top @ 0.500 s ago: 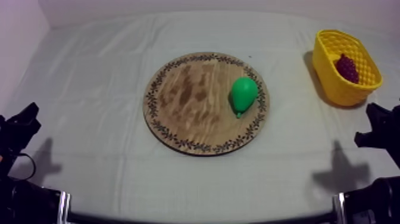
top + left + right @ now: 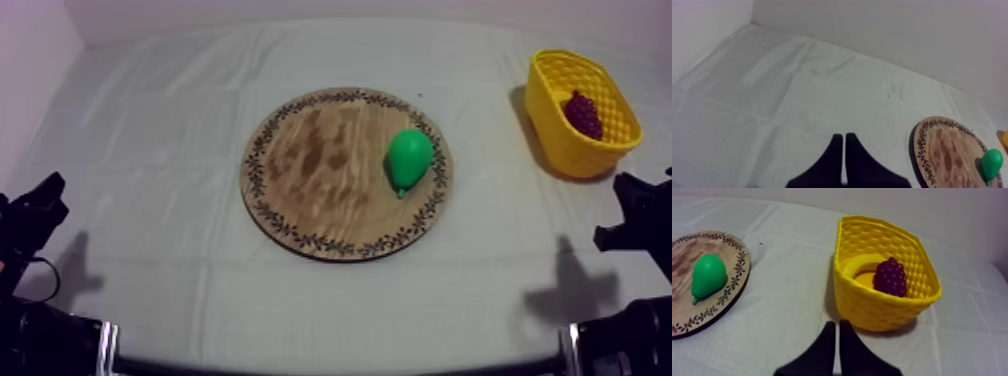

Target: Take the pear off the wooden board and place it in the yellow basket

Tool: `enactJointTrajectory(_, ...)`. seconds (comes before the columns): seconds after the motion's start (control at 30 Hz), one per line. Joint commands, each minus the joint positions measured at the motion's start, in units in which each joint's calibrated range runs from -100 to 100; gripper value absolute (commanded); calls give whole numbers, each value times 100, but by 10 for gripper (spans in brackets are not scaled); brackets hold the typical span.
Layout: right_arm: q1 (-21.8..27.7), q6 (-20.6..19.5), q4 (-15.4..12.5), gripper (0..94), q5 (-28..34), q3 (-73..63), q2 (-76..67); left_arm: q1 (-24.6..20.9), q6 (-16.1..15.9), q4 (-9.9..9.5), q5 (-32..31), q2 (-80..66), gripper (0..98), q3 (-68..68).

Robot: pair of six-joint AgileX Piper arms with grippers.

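Task not started: pear [image 2: 410,157] lay on the wooden board [image 2: 300,170], near its rim on the basket side. Yellow basket [image 2: 560,140], well off the board, held grapes [image 2: 583,113]. My left gripper [image 2: 844,137] and right gripper [image 2: 837,325] were clenched empty, clear of the board.

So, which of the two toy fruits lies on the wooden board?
The green pear: it lies on the wooden board, near its rim. The dark bunch of grapes sits inside the yellow basket instead.
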Motion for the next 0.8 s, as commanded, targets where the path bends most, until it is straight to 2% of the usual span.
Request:
enactJointTrajectory(0.0, -78, 151, -53, 4, -191, -36, 12, 2, -1, -2, -1, 0, 1, 0)
enactJointTrajectory(0.13, -303, 187, -34, 3, -82, -501, 279, 2, -1, -2, -1, 0, 1, 0)
enactJointTrajectory(0.33, -820, -92, 127, 3, 866, -2243, 1428, 2, -1, -2, -1, 0, 1, 0)
enactJointTrajectory(0.57, -1847, -961, 641, 3, 1921, -4601, 3248, 2, -1, -2, -1, 0, 1, 0)
enactJointTrajectory(0.77, -2604, -1709, 1174, 3, 3227, -6428, 4845, 2, -1, -2, -1, 0, 1, 0)
